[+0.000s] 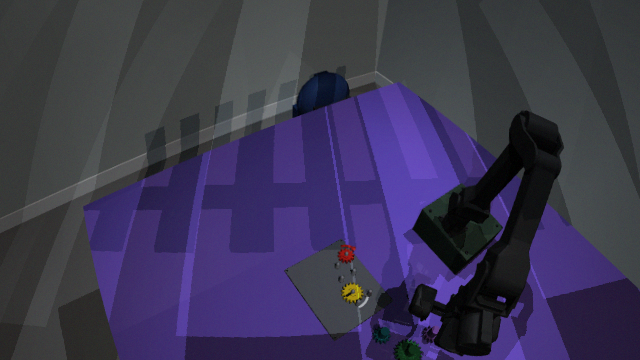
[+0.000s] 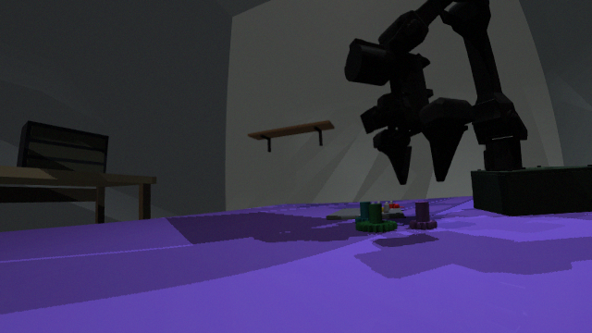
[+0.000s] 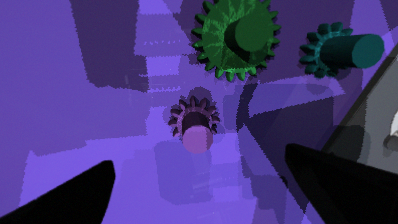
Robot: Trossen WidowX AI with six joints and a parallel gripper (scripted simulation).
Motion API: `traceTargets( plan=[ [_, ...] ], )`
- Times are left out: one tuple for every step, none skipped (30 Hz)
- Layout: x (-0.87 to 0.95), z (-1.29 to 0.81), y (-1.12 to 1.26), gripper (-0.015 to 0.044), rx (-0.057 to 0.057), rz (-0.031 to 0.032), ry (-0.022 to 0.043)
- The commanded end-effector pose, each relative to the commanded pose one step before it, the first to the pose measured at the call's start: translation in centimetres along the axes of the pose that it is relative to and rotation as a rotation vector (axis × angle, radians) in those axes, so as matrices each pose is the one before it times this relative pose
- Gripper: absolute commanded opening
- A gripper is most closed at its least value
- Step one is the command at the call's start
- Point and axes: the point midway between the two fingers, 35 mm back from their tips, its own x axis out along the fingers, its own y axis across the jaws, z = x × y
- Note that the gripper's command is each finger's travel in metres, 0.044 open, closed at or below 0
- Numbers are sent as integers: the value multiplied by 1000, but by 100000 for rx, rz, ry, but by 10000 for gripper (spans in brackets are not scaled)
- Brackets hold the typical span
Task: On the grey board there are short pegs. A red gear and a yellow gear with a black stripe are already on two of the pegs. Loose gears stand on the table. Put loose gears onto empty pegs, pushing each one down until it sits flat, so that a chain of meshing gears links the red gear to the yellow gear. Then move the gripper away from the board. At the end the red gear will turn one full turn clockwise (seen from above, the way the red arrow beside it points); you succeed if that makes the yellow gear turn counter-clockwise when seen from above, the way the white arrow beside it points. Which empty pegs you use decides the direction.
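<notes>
My gripper [image 2: 422, 182] [image 3: 202, 159] is open and empty, above the table with fingers pointing down. The small pink gear [image 3: 197, 137] [image 2: 423, 213] [image 1: 431, 334] stands upright on the table, between and below the fingertips in the wrist view. A large green gear [image 1: 407, 350] [image 2: 376, 226] [image 3: 215, 42] and a teal gear [image 1: 381, 334] [image 3: 367, 51] [image 2: 364, 209] stand beside it. The grey board [image 1: 312, 287] [image 2: 342, 217] carries the red gear [image 1: 349, 254] and the yellow gear [image 1: 352, 295] with a black stripe. Several empty pegs show between them, and one peg [image 1: 369, 293] right of the yellow gear.
The board's edge [image 3: 357, 107] is at the right of the wrist view. The green gear is near the pink one, the teal gear beyond it, closer to the board. The arm's dark green base box [image 1: 457, 245] [image 2: 532, 190] stands behind the gripper.
</notes>
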Motion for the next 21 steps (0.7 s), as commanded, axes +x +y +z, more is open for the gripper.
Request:
traceTargets(
  plan=[
    [686,-177,-1,440,345,380,930],
    [564,-11,-1,440,1,4,6],
    [187,-7,-1,440,0,1,2],
    [0,0,0,440,0,0,0],
    [0,0,0,440,0,0,0],
    [0,0,0,440,0,0,0],
    [27,1,0,440,0,0,0],
    [80,3,-1,440,0,0,0],
    [133,4,-2,440,0,1,1],
    [163,3,-3,440,0,1,1],
    [163,2,-3,440,0,1,1],
    [163,1,-3,440,0,1,1],
    [162,0,-3,440,0,1,2],
    [162,-1,-3,440,0,1,2],
    [162,-2,-4,440,0,1,2],
    [162,-3,-4,440,0,1,2],
    [162,-4,-4,440,0,1,2],
    [161,-5,-4,440,0,1,2],
    [161,-6,-4,440,0,1,2],
    [161,-8,-4,440,0,1,2],
    [160,-9,-4,440,0,1,2]
  ],
)
